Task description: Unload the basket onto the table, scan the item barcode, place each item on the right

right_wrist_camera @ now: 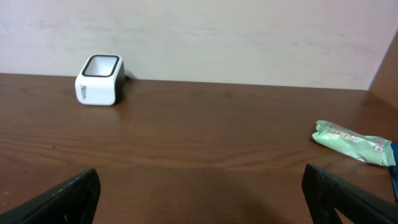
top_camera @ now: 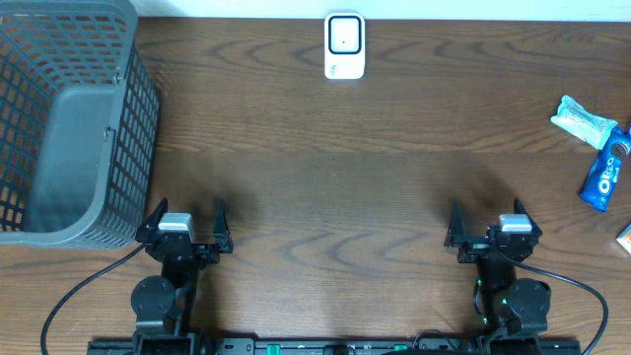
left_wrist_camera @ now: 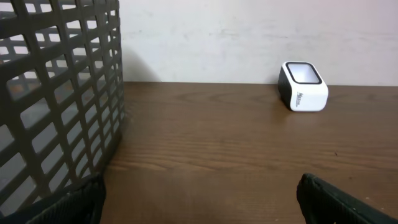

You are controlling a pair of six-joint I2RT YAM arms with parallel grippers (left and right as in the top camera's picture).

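From overhead I saw a dark wooden table with both arms resting at its near edge. My left gripper stood with its jaws spread wide and held nothing; my right gripper was equally wide and empty. The white barcode scanner sat upright at the far edge, roughly midway between the two arms and well apart from both. The items to scan lay at the table's right side: a green packet and, just beside it and nearer to me, a blue packet. Both lay flat on the wood, ahead of the right gripper and off to its right, apart from it. A grey mesh basket stood at the left, just to the left of the left gripper. In the right wrist view the green packet lay ahead to the right, the scanner far off to the left.
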